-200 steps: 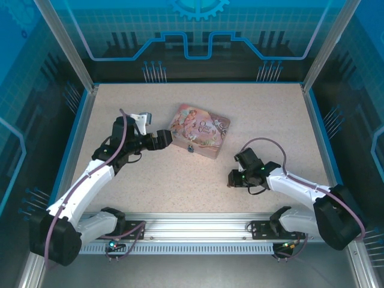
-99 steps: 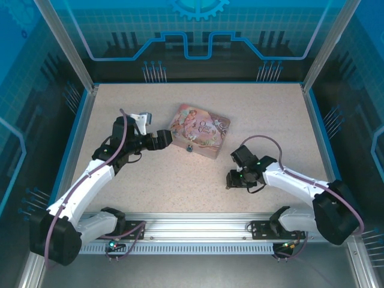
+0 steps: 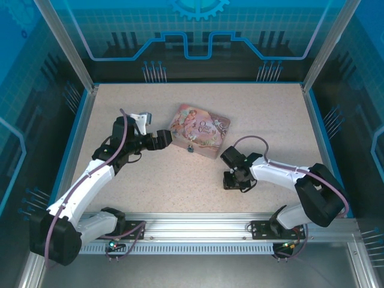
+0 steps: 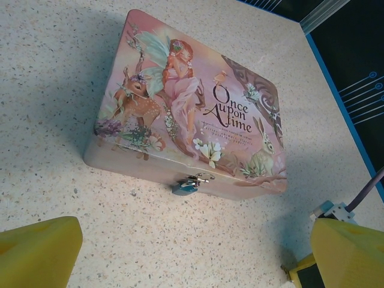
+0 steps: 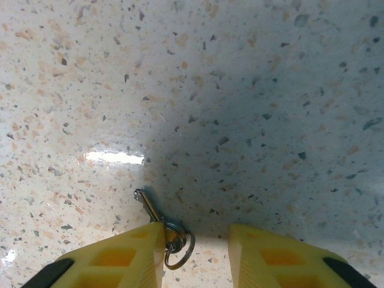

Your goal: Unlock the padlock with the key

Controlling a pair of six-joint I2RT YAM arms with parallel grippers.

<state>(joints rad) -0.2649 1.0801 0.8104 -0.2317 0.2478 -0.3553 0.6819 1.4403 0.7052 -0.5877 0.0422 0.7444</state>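
The teal padlock [image 4: 185,186] hangs from the clasp on the front wall of the pink tin [image 4: 180,90], and it shows as a speck [image 3: 190,148] from above. My left gripper [image 4: 195,240] is open wide, high over the table just in front of the padlock, and touches nothing. The small key [image 5: 149,207] lies flat on the table with its ring [image 5: 179,249] beside it. My right gripper [image 5: 197,237] is down at the table, and the key's head rests against the inner face of its left finger [image 5: 129,252]. Its jaws stand apart, with a bare gap to the other finger.
The pink tin [image 3: 200,130] sits mid-table, angled. My left gripper [image 3: 162,139] is at its left end and my right gripper [image 3: 231,182] is on the open speckled table in front of its right end. Blue walls ring the table.
My right arm has turned its gripper a little, nearly on the spot. Its fingers widened briefly and came back in beside the key. The left arm has not moved.
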